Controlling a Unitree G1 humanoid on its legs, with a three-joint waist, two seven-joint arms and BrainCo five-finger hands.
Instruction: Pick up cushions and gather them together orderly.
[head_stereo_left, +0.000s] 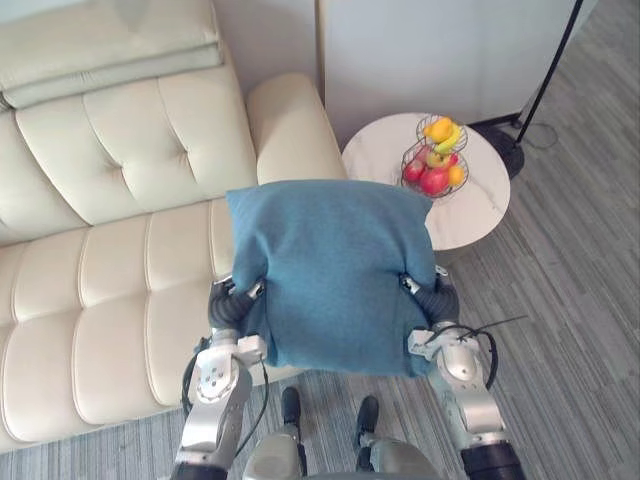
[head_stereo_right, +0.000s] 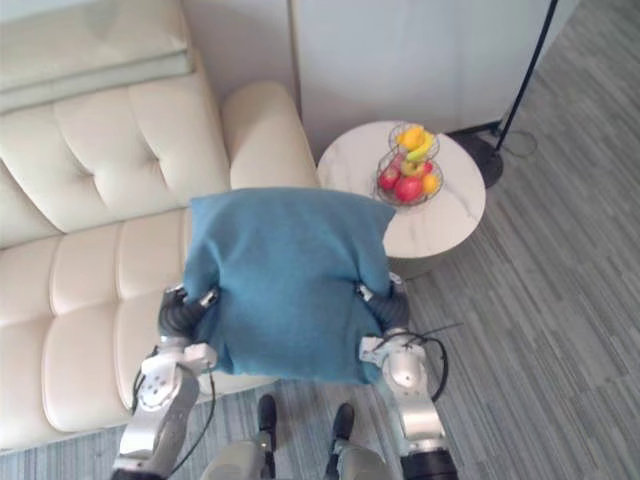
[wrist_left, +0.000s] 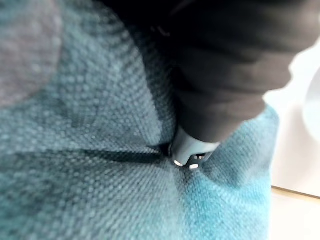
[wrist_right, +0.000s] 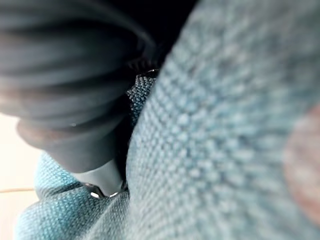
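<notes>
A large teal-blue cushion (head_stereo_left: 335, 270) hangs in the air in front of me, over the right end of the sofa seat. It is squeezed between my two hands. My left hand (head_stereo_left: 232, 305) presses against its left edge and my right hand (head_stereo_left: 440, 295) against its right edge, both low on the cushion. In the left wrist view the dark cover of the left hand (wrist_left: 220, 75) sinks into the woven blue cloth (wrist_left: 75, 175). The right wrist view shows the right hand (wrist_right: 65, 100) pushed into the cushion (wrist_right: 225, 125) the same way.
A cream tufted sofa (head_stereo_left: 110, 250) with a rounded armrest (head_stereo_left: 290, 125) stands at the left; folded cream padding (head_stereo_left: 110, 50) lies along its back. A round white side table (head_stereo_left: 480, 210) with a wire fruit basket (head_stereo_left: 435, 160) stands at the right, near a floor lamp base (head_stereo_left: 510, 145).
</notes>
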